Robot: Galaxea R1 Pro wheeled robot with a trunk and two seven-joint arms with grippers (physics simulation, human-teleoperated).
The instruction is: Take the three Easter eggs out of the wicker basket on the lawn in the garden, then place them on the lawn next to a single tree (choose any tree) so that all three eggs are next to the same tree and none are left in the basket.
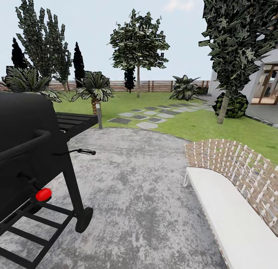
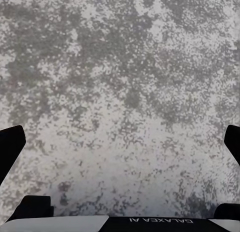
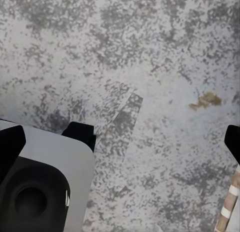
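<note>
Flat bright daylight everywhere, barely any shadows under the grill (image 1: 34,145); trees beyond it look jaggy, wrist shots grainy and soft.

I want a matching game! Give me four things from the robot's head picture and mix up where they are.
Things:
1. big black metal barbecue grill
2. curved woven wicker bench with a white cushion
3. flat grey stepping slabs
4. brown horizontal-slat wooden fence

Places:
A. set in the green lawn, past the patio
B. at the far edge of the grass
C. on the left of the grey stone patio
D. on the right of the patio

Pairs: 1-C, 2-D, 3-A, 4-B
</note>
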